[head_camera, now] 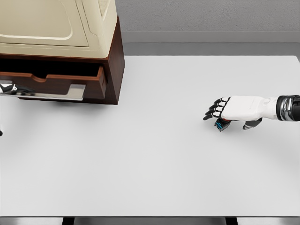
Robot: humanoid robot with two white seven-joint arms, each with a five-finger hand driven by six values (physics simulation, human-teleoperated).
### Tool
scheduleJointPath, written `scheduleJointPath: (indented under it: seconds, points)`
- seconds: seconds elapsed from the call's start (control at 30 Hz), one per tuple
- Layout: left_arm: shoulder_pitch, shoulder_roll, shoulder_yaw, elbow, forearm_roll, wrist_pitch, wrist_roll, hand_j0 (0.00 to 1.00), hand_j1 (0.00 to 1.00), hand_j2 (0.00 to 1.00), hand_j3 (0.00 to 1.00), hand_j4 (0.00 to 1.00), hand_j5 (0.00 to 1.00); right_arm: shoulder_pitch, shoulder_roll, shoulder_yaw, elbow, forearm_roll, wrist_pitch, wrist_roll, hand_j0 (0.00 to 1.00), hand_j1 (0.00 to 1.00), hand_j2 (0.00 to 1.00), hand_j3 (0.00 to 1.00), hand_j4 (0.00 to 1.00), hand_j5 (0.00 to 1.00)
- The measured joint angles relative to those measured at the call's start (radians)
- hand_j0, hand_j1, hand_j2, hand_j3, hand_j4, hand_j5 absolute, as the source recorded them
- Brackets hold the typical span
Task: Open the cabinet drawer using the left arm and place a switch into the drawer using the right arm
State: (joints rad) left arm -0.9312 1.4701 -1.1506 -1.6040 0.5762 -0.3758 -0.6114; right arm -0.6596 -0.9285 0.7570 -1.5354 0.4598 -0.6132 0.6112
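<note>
A brown wooden cabinet (114, 61) with a cream top stands at the table's back left. Its drawer (56, 82) is pulled partly out, with a silver handle plate (77, 91) on the front. Only a sliver of my left hand (6, 87) shows at the picture's left edge, against the drawer front; its grip is hidden. My right hand (216, 111) lies palm down at the table's right, fingers stretched and slightly bent over a small dark switch (222, 124) with red and blue parts. The thumb (253, 124) stays away from the switch.
The white table (150, 168) spreads wide between the cabinet and my right hand. A grey wall runs behind the table's far edge. The table's front edge lies near the bottom of the picture.
</note>
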Motion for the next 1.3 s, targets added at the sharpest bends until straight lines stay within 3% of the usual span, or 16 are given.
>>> scheduleJointPath:
  seconds: [0.5,1.1,1.3]
  points:
    - [0.0,0.037,-0.006,-0.028,0.027,-0.029,0.0,1.0,1.0,1.0,1.0,1.0,1.0,0.0,0.0,0.0,0.0,0.001,0.0,0.0,0.9,0.9,0.9,0.9,0.9,0.9]
    - [0.006,0.09,-0.028,-0.046,0.053,-0.076,0.0,1.0,1.0,1.0,1.0,1.0,1.0,-0.006,-0.001,0.0,0.0,0.0,0.0,0.0,0.92,0.92,0.92,0.92,0.92,0.92]
    - [0.0,0.117,-0.026,-0.049,0.092,-0.096,0.0,1.0,1.0,1.0,1.0,1.0,1.0,-0.006,-0.001,0.002,0.0,0.0,0.0,0.0,0.85,0.85,0.85,0.85,0.85,0.85]
